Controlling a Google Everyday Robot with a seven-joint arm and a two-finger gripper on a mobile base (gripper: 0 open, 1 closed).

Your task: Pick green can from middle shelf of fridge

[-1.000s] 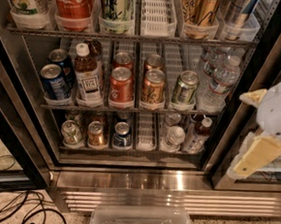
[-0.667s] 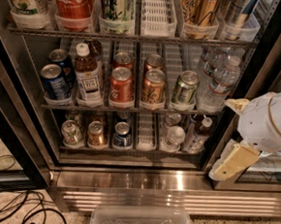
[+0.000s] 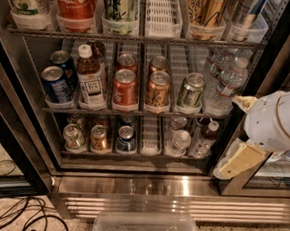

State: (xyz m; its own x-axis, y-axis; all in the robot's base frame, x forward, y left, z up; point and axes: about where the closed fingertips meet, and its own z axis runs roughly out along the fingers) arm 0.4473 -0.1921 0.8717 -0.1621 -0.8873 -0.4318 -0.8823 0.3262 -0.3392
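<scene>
The green can (image 3: 191,90) stands upright on the middle shelf (image 3: 100,112) of the fridge (image 3: 144,186), fifth lane from the left, at the front of its white lane tray. An orange-brown can (image 3: 158,90) is to its left and clear water bottles (image 3: 226,86) are to its right. My gripper (image 3: 238,133), white with cream fingers (image 3: 237,163), hangs at the right in front of the door frame, right of and slightly below the green can and apart from it. Its fingers stand spread and hold nothing.
The middle shelf also holds a red can (image 3: 125,88), a tea bottle (image 3: 91,78) and blue cans (image 3: 55,83). The top rack holds tall cans and a Coca-Cola can (image 3: 75,1). The lower rack holds small cans. A clear plastic bin (image 3: 145,230) and cables (image 3: 11,216) lie on the floor.
My gripper and arm have moved left and slightly down, closer to the open fridge. The cans and bottles have not moved.
</scene>
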